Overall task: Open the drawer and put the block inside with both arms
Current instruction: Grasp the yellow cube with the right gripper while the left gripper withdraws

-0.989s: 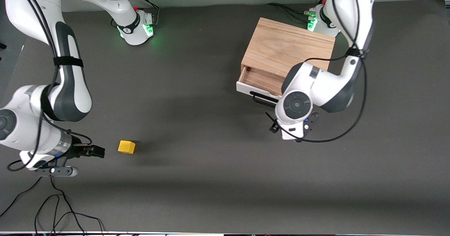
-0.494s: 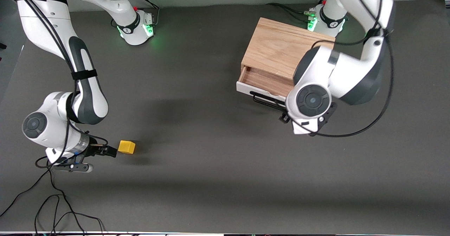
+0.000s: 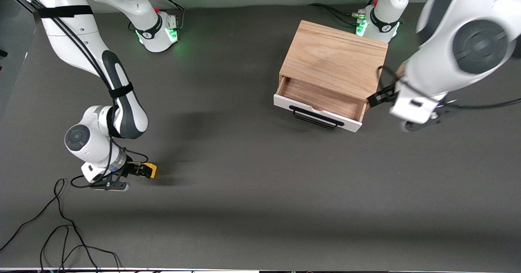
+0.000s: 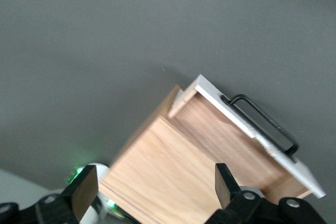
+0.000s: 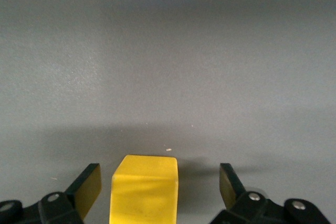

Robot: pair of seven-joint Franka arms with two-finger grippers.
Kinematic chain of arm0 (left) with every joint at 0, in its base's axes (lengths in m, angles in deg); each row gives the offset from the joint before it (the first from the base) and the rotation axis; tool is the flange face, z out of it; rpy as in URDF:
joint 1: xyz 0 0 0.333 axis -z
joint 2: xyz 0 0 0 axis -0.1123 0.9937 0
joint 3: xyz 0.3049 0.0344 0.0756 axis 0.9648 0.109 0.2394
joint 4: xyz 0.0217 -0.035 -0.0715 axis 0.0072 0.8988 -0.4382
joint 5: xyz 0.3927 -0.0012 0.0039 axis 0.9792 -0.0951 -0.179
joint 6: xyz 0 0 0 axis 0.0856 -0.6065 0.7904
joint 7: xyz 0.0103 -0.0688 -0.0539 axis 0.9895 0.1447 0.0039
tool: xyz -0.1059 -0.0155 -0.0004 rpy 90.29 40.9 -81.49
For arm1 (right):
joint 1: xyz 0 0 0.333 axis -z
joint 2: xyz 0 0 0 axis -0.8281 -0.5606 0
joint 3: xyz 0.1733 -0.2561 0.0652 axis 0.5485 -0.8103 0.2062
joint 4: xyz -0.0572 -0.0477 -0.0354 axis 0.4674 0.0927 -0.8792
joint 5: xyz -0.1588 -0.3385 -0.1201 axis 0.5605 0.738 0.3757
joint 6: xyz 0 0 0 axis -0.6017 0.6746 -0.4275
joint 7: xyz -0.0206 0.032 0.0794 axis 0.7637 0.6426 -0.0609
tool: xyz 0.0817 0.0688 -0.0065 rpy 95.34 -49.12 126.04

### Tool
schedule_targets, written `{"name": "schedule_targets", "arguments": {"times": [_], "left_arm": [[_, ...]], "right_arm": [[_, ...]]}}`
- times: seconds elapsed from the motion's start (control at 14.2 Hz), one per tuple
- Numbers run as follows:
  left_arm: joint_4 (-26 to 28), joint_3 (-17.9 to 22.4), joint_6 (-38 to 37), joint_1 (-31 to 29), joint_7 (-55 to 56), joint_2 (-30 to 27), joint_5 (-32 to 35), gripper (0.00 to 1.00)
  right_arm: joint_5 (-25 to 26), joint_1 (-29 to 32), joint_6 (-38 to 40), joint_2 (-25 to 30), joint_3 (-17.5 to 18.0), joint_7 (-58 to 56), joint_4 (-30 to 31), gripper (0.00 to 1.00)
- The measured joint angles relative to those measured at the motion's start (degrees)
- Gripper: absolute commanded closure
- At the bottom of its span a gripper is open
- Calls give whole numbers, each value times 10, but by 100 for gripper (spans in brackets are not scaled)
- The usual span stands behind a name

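The drawer [image 3: 321, 98] stands pulled partly out of the light oak cabinet [image 3: 333, 55], showing its wood interior, white front and black bar handle [image 3: 315, 119]. The small yellow block [image 3: 151, 170] lies on the dark table toward the right arm's end, nearer the front camera than the cabinet. My right gripper [image 3: 143, 170] is low over the table and open, its fingers above and to either side of the block [image 5: 144, 187] with gaps on both sides. My left gripper [image 3: 378, 97] hangs open and empty by the cabinet's corner at the left arm's end. In its wrist view the left gripper [image 4: 154, 187] looks down on the cabinet [image 4: 168, 166] and drawer [image 4: 231, 140].
Loose black cables [image 3: 61, 232] lie on the table near the front edge at the right arm's end. Two green-lit arm bases [image 3: 163, 33] [image 3: 372, 25] stand along the back, one close to the cabinet.
My right gripper came down toward the block and is still a little above it. My left arm rose from the drawer handle and swung toward its own end. The drawer stays open.
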Motion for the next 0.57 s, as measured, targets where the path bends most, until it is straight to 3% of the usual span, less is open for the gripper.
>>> {"name": "schedule_targets", "arguments": {"times": [0.35,0.49,0.57], "left_arm": [[95,1,112,-55,-184,-80,3,1],[122,-5,150,-53,-189,-97,2,0],[126,-8,160,-53,-189,-99,2,1]], "right_arm": [[-30,-4,-5,-4,1,0,5,0],[-31,-7,-5,-7,1,0,6,10],[-32,-8,-5,-10,1,0,6,21]]}}
